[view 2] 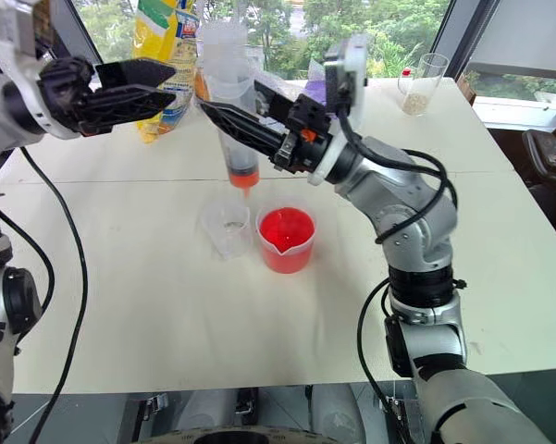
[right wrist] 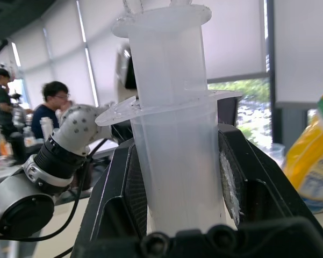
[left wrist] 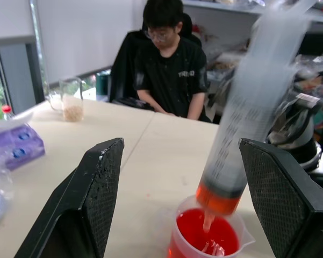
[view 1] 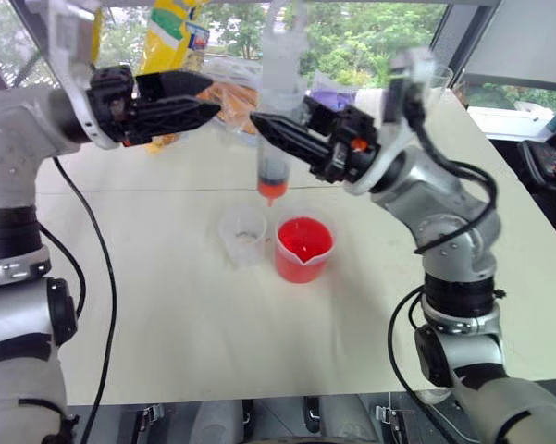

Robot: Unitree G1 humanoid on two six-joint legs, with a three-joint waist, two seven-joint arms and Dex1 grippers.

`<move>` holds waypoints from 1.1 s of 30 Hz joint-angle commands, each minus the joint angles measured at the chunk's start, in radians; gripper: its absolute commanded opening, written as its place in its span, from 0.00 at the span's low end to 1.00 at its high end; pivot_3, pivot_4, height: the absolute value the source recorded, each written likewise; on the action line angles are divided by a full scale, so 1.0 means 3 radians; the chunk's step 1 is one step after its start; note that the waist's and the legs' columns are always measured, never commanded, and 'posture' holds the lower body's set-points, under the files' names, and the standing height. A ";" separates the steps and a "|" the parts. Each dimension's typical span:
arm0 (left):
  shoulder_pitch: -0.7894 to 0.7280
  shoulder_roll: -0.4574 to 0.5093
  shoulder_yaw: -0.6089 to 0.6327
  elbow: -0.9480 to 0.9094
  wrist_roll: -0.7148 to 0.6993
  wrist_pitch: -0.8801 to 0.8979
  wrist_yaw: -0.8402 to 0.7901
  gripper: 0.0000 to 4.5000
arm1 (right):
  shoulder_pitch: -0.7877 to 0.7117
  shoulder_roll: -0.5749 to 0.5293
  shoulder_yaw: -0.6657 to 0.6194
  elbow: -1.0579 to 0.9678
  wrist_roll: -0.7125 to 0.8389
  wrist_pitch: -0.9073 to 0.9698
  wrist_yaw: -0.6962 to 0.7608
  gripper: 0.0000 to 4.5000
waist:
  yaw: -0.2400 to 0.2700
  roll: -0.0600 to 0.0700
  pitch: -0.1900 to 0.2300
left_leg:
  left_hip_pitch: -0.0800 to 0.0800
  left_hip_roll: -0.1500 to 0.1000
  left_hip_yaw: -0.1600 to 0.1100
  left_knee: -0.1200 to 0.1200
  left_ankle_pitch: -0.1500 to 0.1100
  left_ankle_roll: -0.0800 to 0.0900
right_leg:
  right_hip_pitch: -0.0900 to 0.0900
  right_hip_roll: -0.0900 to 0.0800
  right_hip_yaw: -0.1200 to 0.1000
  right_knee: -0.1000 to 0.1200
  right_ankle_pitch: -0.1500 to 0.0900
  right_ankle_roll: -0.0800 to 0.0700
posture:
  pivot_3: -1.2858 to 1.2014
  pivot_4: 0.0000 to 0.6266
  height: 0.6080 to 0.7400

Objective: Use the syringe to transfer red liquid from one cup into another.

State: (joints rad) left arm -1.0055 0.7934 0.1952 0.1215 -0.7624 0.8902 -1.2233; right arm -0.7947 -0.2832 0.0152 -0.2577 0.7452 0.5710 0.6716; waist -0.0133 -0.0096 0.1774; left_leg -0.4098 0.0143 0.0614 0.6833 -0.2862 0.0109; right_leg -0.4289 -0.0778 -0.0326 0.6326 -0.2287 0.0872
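Observation:
My right gripper [view 1: 270,128] is shut on the barrel of the syringe [view 1: 276,139], which it holds upright above the table. The barrel's low end holds a little red liquid [view 1: 272,188] above the short tip. Under the tip stand the red cup [view 1: 303,248], full of red liquid, and to its left the small clear cup [view 1: 242,235]. In the left wrist view the syringe [left wrist: 247,118] hangs tilted, its tip over the red cup [left wrist: 207,242]. My left gripper [view 1: 208,100] is open, level, to the left of the syringe and apart from it.
A yellow bag [view 1: 171,37] and a purple packet [view 1: 338,95] lie at the table's far side. A tall glass with beige grains [view 2: 424,83] stands at the far right corner. A person [left wrist: 172,64] sits beyond the table.

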 commanded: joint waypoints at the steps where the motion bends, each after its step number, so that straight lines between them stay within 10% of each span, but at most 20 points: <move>1: 0.0044 0.0107 0.0202 -0.0248 -0.0187 0.0111 0.0100 0.78 | -0.0068 0.0132 0.0106 0.0269 -0.0189 -0.0298 0.0187 0.32 | -0.0005 0.0000 0.0000 | 0.0000 0.0000 0.0000 0.0000 0.0000 0.0000 | 0.0000 0.0000 0.0000 0.0000 0.0000 0.0000 | 0.52 0.24 1.00; 33: -0.0032 -0.0168 -0.0121 -0.0387 -0.0328 0.0161 0.0351 0.78 | 0.0258 0.0567 0.0392 0.0672 -0.0745 -0.0779 0.0398 0.32 | -0.0015 0.0000 0.0000 | 0.0001 0.0001 0.0000 0.0000 0.0002 -0.0003 | -0.0002 0.0001 0.0000 0.0003 0.0000 0.0000 | 0.52 0.24 1.00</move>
State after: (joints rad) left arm -1.0086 0.7335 0.1560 0.0289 -0.8616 0.9529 -1.1108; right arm -0.7068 -0.1264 0.1408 -0.0108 0.5176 0.3580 0.7916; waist -0.0177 -0.0096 0.1775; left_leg -0.4096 0.0146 0.0615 0.6832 -0.2857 0.0101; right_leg -0.4295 -0.0775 -0.0326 0.6336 -0.2286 0.0872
